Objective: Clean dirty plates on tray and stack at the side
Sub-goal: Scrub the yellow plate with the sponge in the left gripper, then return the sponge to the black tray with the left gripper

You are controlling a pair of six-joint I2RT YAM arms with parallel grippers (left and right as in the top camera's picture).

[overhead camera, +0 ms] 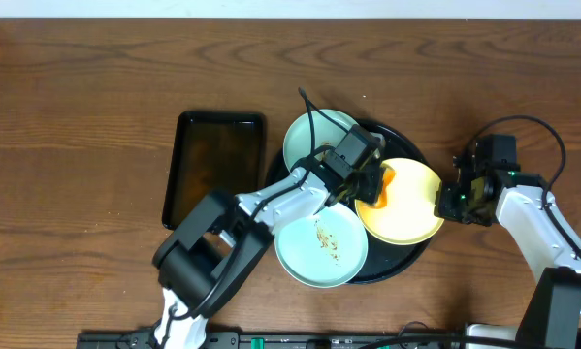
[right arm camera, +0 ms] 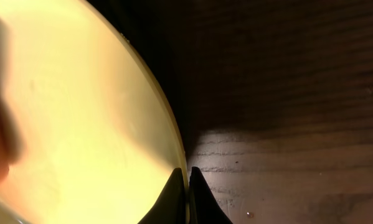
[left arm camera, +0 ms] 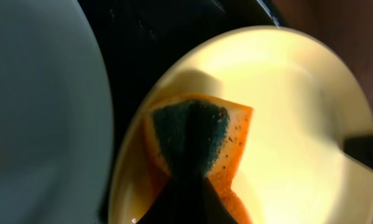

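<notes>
Brown wood-grain table (overhead camera: 77, 97) carries a round black tray (overhead camera: 392, 267), and all three plates sit on it or overlap its rim. The left hand (overhead camera: 375, 184) is clamped on a folded orange sponge (left arm camera: 195, 140), dark green scouring face showing in the fold. It presses the sponge onto the yellow plate (left arm camera: 298, 106), close to the rim nearest that hand. Across the plate from it, the right hand (right arm camera: 187, 186) has its fingers pinched narrow on the yellow plate's far rim, apparently steadying it. Bare table lies just beyond those fingertips.

Both wrist views show the yellow plate's surface pale and free of obvious smears, though the part under the sponge is hidden. So this plate looks mid-scrub and close to done.

One mint plate (overhead camera: 321, 250), just beside the left hand on its arm side, has brown streaks at its centre and looks untouched. The other mint plate (overhead camera: 314, 141), near the left hand's opposite flank, shows brown streaks beside the arm, which covers part of it. A small dark rectangular tray (overhead camera: 215, 167) sits well apart from both hands.

No plate has been set aside on the table yet, so stacking is not begun. By my reading the job is at most about a third done.
</notes>
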